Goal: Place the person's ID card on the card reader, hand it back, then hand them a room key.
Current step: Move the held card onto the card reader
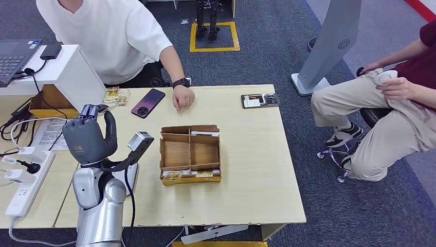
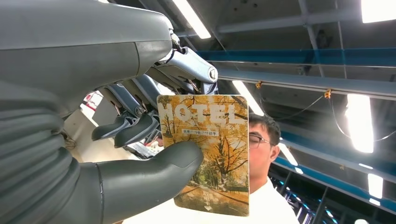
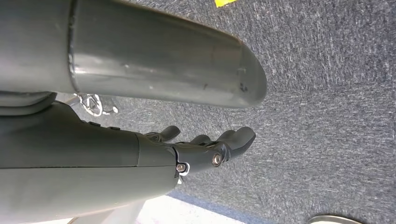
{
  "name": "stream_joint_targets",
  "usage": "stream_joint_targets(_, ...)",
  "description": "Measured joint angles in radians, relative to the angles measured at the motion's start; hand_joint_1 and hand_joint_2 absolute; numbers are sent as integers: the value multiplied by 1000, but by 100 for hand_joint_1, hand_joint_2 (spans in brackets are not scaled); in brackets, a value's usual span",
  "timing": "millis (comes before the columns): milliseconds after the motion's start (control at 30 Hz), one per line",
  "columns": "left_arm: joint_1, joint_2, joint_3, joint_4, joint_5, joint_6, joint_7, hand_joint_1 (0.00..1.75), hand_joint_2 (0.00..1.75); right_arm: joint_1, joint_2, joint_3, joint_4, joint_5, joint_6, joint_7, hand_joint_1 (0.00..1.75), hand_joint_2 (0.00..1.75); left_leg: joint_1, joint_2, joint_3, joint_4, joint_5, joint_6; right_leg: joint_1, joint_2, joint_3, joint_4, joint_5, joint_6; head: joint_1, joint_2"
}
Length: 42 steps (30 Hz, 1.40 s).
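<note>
Hotel key card [image 2: 210,154] is thin, stiff, slippery; left hand [image 1: 88,140] pinches its edge, raised beside the cardboard box [image 1: 190,153]. Right hand [image 3: 205,149] holds nothing, fingers apart.

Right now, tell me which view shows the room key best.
The left wrist view: the room key faces the camera, pinched by the left hand, HOTEL readable. In the head view that hand's back hides it. The right wrist view looks at carpet.

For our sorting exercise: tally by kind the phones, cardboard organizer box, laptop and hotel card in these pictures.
Phone: 2
Cardboard organizer box: 1
Laptop: 1
Hotel card, held by the left hand: 1
Total: 5
</note>
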Motion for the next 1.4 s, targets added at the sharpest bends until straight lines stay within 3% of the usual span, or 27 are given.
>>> stream_joint_targets(133,0,-1,10,0,-5,0,-8,175,175,0,-1,1,0,-2,0,0,0,0,0,0,0,0,0,0,0,0,0,0,0,0,0,0)
stream_joint_targets(333,10,9,37,0,-17,0,53,175,175,1,-2,3,0,-9,12,0,0,0,0,0,0,0,0,0,0,0,0,0,0,0,0,0)
stream_joint_targets(500,21,12,121,0,11,0,-17,175,175,7,-4,3,1,-17,12,0,0,0,0,0,0,0,0,0,0,0,0,0,0,0,0,0)
stream_joint_targets(733,25,12,175,0,19,0,-36,175,175,11,-5,3,2,-18,11,0,0,0,0,0,-1,0,0,0,0,0,0,0,0,0,0,0)
stream_joint_targets(967,25,-6,288,0,68,0,-141,175,175,13,-5,3,2,-26,11,8,0,0,0,0,0,0,0,0,0,0,0,0,0,0,0,0)
stream_joint_targets(1400,41,-14,437,15,83,0,-172,175,175,14,-4,-5,4,-9,-1,16,0,0,0,0,-1,0,0,0,0,0,0,0,0,0,0,0)
